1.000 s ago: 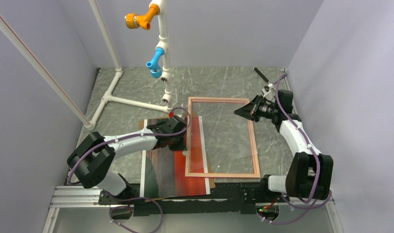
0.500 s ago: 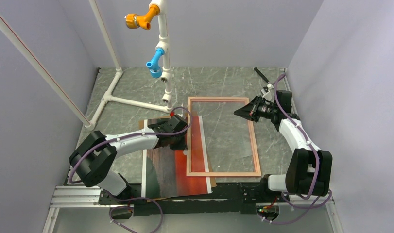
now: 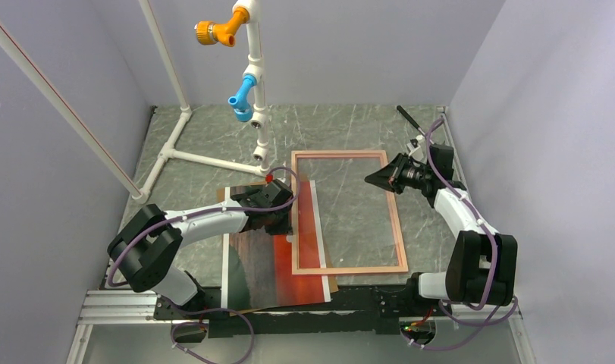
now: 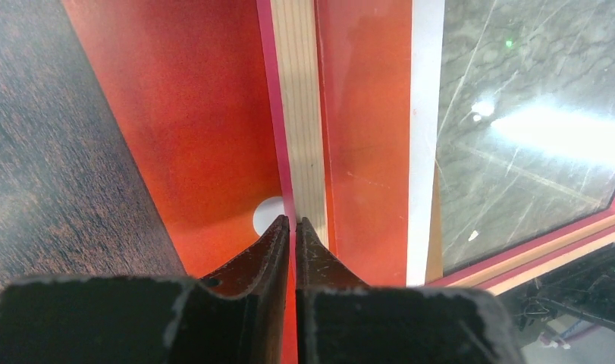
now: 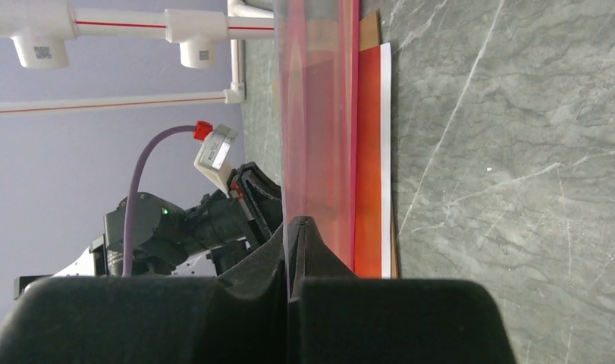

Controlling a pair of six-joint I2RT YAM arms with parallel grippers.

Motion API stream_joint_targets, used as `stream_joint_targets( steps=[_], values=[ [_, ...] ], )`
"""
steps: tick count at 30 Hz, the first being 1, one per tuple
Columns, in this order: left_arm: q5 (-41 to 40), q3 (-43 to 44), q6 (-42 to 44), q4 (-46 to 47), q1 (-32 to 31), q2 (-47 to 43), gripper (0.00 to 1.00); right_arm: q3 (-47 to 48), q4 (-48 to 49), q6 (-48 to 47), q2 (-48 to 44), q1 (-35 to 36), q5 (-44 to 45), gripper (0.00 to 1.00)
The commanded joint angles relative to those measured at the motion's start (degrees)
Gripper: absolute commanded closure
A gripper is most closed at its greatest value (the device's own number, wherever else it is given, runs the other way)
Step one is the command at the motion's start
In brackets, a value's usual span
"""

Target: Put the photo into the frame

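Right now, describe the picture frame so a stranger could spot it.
On the grey marbled table, look just right of the white pipe stand. The picture frame is the thin, pale-wood rectangle with pink edging. Unlike the solid orange-red sunset photo under one long rail, it is see-through, showing the tabletop.

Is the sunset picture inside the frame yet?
Not yet. The photo lies flat, and the frame covers only its right strip. Most of the print sticks out past the frame's left rail.
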Motion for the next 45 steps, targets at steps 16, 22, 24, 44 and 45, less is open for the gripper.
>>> stream_joint_targets(
  steps=[16,22,24,44,45],
  values=[
    [-1.60,0.00,0.59,-2.35,-0.95,2.34,0.89,-5.60,10.03,1.66,-1.29,1.20,-0.20,1.00],
    [-1.75,0.25,0.68,-2.67,-1.07,2.71,0.89,-5.66,6.34,-2.00,-0.16,1.32,1.07,1.00],
    [-1.90,0.34,0.75,-2.86,-1.15,2.64,0.89,-3.82,1.72,-5.07,0.94,1.31,3.09,1.00],
    [-2.23,1.09,1.47,-3.63,-1.80,3.59,0.90,-0.34,-4.05,-11.92,4.49,2.10,5.21,1.00],
    [-2.29,1.07,1.45,-3.66,-1.83,3.59,0.90,-0.47,-3.85,-11.87,4.63,2.37,5.27,1.00]
  ],
)
